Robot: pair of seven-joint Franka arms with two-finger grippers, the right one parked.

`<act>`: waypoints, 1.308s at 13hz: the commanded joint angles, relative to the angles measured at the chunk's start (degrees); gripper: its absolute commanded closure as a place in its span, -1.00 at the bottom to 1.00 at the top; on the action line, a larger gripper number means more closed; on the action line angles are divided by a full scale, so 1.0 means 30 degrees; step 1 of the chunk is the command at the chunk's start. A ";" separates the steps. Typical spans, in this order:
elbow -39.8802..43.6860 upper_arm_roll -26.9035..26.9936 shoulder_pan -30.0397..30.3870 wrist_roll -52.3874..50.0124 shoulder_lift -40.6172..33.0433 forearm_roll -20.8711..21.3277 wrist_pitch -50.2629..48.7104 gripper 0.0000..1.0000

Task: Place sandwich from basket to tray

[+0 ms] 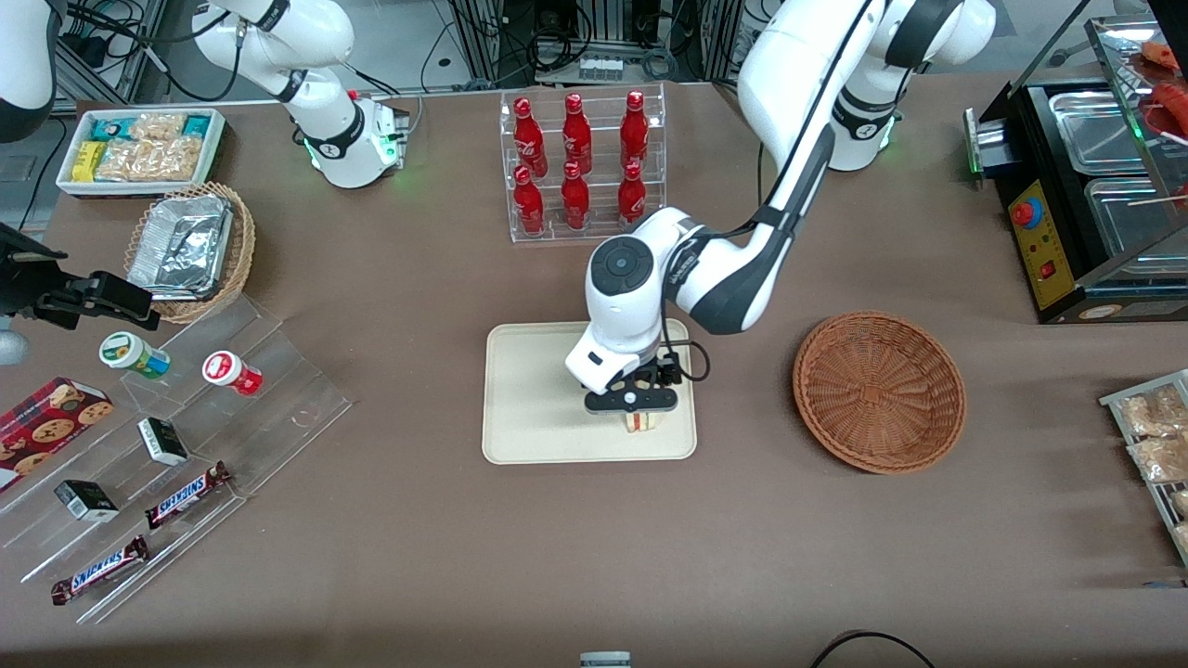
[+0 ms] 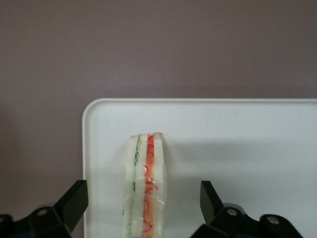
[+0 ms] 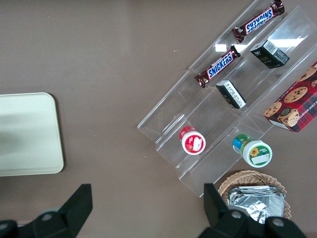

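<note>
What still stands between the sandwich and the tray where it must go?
Nothing visible does. The sandwich already stands on its edge on the tray, near one corner. The tool hangs right above it, open, with a gap between each finger and the bread. The basket is empty.

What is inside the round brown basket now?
Nothing shows inside the basket; only its woven bottom. The sandwich stands on the tray, between the fingers of the open hand. The hand covers the sandwich's top in the front view.

Bright, even overhead light, soft shadows, glare on acrylic shelves (image 1: 186,408).
</note>
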 commanded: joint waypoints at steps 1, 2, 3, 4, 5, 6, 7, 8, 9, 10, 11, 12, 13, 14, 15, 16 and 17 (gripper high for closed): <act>-0.0271 0.1112 -0.0066 0.0004 -0.1220 -0.0116 -0.0519 -1.00; -0.0272 0.1551 -0.0036 -0.0025 -0.1368 -0.0639 -0.0606 -1.00; -0.0359 0.2599 -0.0065 0.0149 -0.1718 -0.1833 -0.1042 -1.00; -0.0360 0.3364 -0.0065 0.1108 -0.1895 -0.2831 -0.1569 -1.00; -0.0360 0.4416 -0.0065 0.3061 -0.2187 -0.3943 -0.2531 -1.00; -0.0389 0.5499 -0.0065 0.4530 -0.2422 -0.4941 -0.3295 -1.00; -0.0476 0.6525 -0.0065 0.5879 -0.2772 -0.5821 -0.3999 -1.00; -0.0564 0.7377 -0.0065 0.7024 -0.3095 -0.6322 -0.4673 -1.00; -0.0710 0.8168 -0.0065 0.7963 -0.3417 -0.6705 -0.5201 -1.00; -0.0799 0.8785 -0.0065 0.8727 -0.3711 -0.7172 -0.5584 -1.00; -0.0771 0.9458 -0.0065 0.9402 -0.3916 -0.7438 -0.6226 -1.00; -0.0683 0.9813 -0.0094 0.9640 -0.3948 -0.7441 -0.6551 -1.00; -0.0653 0.9846 -0.0095 0.9643 -0.3977 -0.7412 -0.6583 -1.00; -0.0624 0.9846 -0.0124 0.9614 -0.3948 -0.7383 -0.6584 -1.00; -0.0653 0.9846 -0.0124 0.9555 -0.3948 -0.7382 -0.6613 -1.00; -0.0682 0.9875 -0.0095 0.9613 -0.4006 -0.7382 -0.6642 -1.00; -0.0682 0.9875 -0.0124 0.9584 -0.4064 -0.7382 -0.6700 -1.00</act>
